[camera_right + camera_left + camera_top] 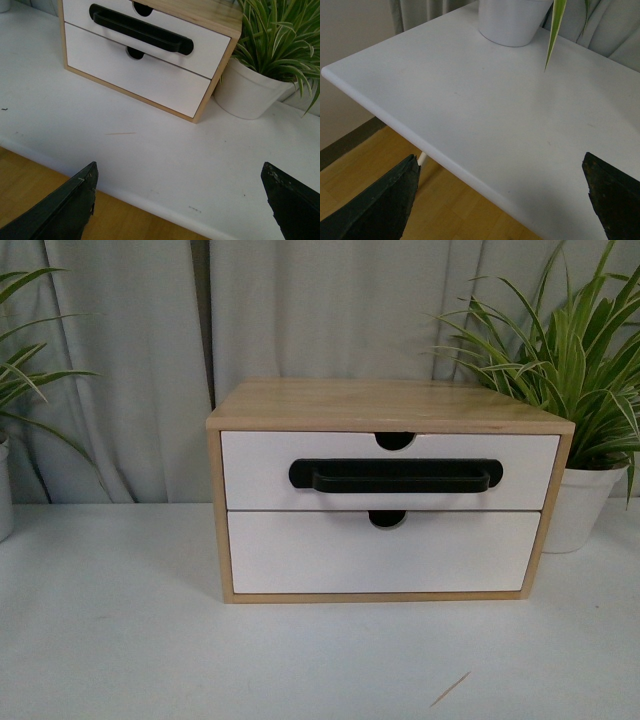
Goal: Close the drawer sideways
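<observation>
White bench (120, 640) filled the lower frame, and the wooden cabinet (390, 405) sat right of centre on it. The drawer (260, 470) sat in the upper slot, front flush with the frame, black handle (395, 476) across its middle. Left fingers (375, 205) were spread wide over the bench edge. Right fingers (55, 210) were likewise apart, and both gripped nothing.

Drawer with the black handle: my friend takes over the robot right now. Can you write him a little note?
Left gripper: open, empty, over the table edge, near a white pot.
Right gripper: open, empty, in front of the cabinet, touching nothing.
Drawer: front looks flush with the cabinet, so it seems shut.
Left to do: probably nothing; just check it.
</observation>
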Controlling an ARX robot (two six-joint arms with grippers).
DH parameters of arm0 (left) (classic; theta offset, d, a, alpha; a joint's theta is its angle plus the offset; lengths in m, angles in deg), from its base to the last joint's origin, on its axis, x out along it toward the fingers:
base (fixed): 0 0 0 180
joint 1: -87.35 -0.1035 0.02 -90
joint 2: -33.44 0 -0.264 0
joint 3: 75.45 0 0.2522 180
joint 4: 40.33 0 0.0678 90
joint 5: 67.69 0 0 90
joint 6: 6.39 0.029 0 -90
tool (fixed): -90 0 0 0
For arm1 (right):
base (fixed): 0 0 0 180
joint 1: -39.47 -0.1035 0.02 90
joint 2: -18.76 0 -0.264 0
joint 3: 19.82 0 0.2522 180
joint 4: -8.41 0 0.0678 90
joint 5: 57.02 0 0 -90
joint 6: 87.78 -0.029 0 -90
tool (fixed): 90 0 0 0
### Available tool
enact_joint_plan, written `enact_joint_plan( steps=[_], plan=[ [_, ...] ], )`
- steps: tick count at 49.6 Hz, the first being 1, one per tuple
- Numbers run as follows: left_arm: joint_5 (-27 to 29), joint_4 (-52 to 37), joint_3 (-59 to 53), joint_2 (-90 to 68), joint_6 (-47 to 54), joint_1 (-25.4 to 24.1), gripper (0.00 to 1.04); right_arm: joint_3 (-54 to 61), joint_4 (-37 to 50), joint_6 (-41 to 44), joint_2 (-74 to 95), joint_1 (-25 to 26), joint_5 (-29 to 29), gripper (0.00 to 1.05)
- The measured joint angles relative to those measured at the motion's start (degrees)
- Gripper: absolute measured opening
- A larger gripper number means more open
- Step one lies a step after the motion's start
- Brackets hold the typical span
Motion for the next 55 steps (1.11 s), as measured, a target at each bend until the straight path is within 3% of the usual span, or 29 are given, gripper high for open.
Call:
enact_joint_plan(
  steps=[1,3,5,6,8,13,16,19,22,26,55],
  plan=[
    [-1.01,-0.42,-0.22,0.33,0.61,-0.22,0.98,0.0,-0.02,-0.09,0.0,0.0,0.04,0.96],
    [-7.13,-5.42,-2.21,2.54,3.52,-2.05,0.94,1.36,2.91,-3.48,-1.75,-1.42,5.66,0.91],
    [-18.88,-14.47,-6.73,7.04,9.03,-5.46,0.87,3.3,6.47,-6.34,-4.2,-3.61,12.5,0.86],
    [-21.22,-16.48,-7.93,8.2,10.75,-6.27,0.85,4.46,8.2,-8.92,-5.73,-4.87,16.28,0.83],
    [-31.58,-24.13,-12.04,13.33,19.26,-9.57,0.76,5.95,10.01,-13.22,-8.15,-7.02,22.62,0.75],
    [-43.3,-27.36,-12.0,18.12,30.6,-13.29,0.58,7.02,10.62,-19.67,-10.69,-14.97,35.65,0.56],
    [-45.44,-19.12,-12.02,24.33,34.16,-14.32,0.44,8.04,10.67,-21.29,-11.3,-17.18,36.39,0.42],
    [-47.82,-17.07,-12.04,27.63,35.85,-16.11,0.31,8.72,10.69,-22.05,-11.56,-17.38,37.11,0.31],
    [-54.12,-16.2,-12.02,28.59,36.83,-21.55,0.19,9.11,10.8,-22.47,-12.02,-17.38,37.18,0.18],
    [-54.62,-16.11,-12.04,28.79,37.07,-24.5,0.04,9.53,11.02,-22.6,-12.61,-17.49,37.03,0.01],
    [-55.34,-16.11,-12.04,28.81,37.86,-24.72,0.04,12.79,11.39,-22.88,-15.47,-17.49,37.05,0.01]
  ],
)
